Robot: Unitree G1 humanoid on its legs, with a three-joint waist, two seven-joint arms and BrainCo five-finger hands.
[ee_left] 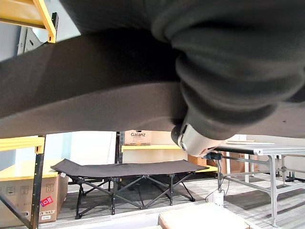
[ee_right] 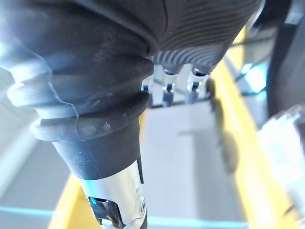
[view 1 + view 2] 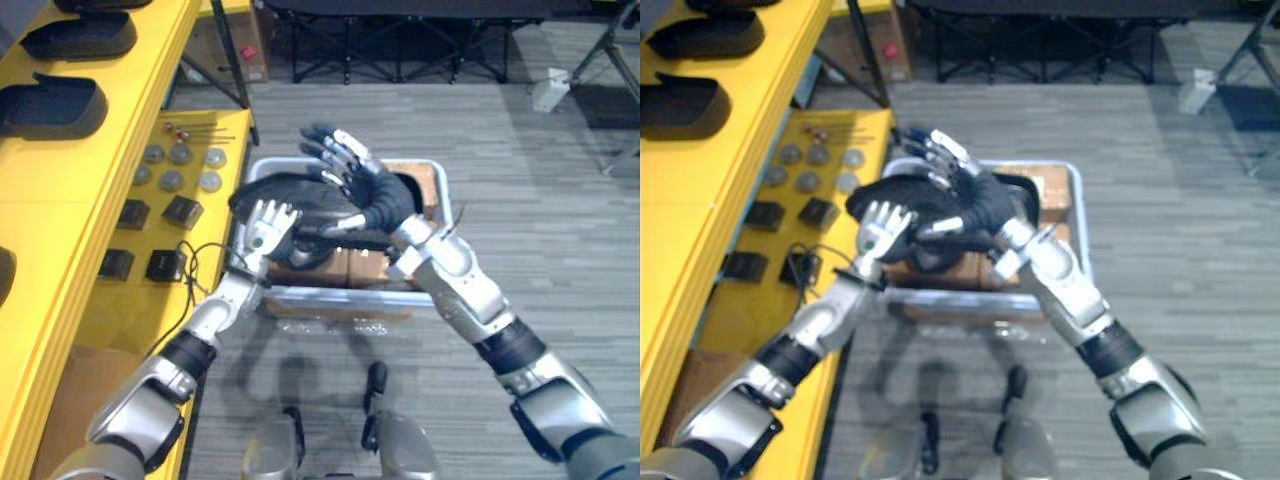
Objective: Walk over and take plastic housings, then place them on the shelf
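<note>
A black plastic housing hangs above a grey bin, held by my left hand alone. My left hand grips its near left end with closed fingers. My right hand lies over the far side with fingers spread and straight, its thumb under the housing's near edge. In the left wrist view the housing's dark underside runs across, with my left thumb in front of it. More black housings lie on the top of the yellow shelf at the left.
A lower yellow shelf board holds small black boxes, round grey discs and a thin cable. Brown cardboard boxes sit in the bin. A black folding cot and a cardboard box stand at the back on grey floor.
</note>
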